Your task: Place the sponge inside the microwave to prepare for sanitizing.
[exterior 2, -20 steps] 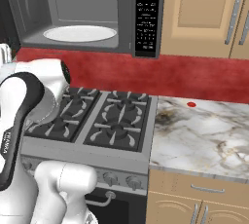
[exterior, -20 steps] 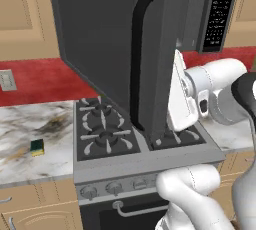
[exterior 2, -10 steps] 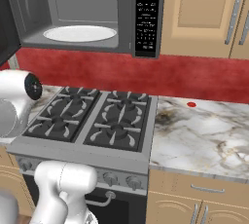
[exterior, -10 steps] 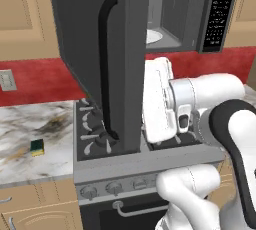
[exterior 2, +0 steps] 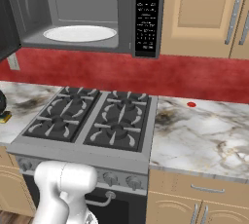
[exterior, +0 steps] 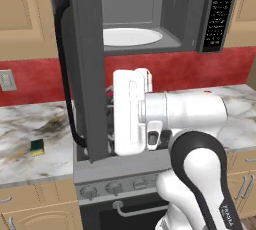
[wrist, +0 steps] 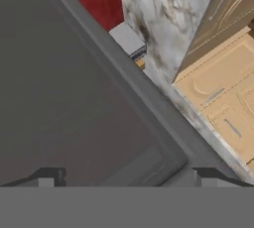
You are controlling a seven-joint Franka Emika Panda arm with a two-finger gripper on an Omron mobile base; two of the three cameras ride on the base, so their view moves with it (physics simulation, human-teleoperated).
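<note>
Two claw (wrist: pixel 124 175) tips stand apart against the microwave (exterior: pixel 150 14) door; left base view shows the sponge (exterior: pixel 36 147) on the counter (exterior: pixel 30 164).

Gas stove (exterior 2: pixel 92 123) set in marble counter (exterior 2: pixel 204 135); red backsplash (exterior 2: pixel 194 79) behind stove; wood cabinets (exterior 2: pixel 209 13) above counter.

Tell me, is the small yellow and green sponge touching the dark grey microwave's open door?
Apart. In the left base view the sponge lies on the marble counter, clear of the microwave door.
</note>
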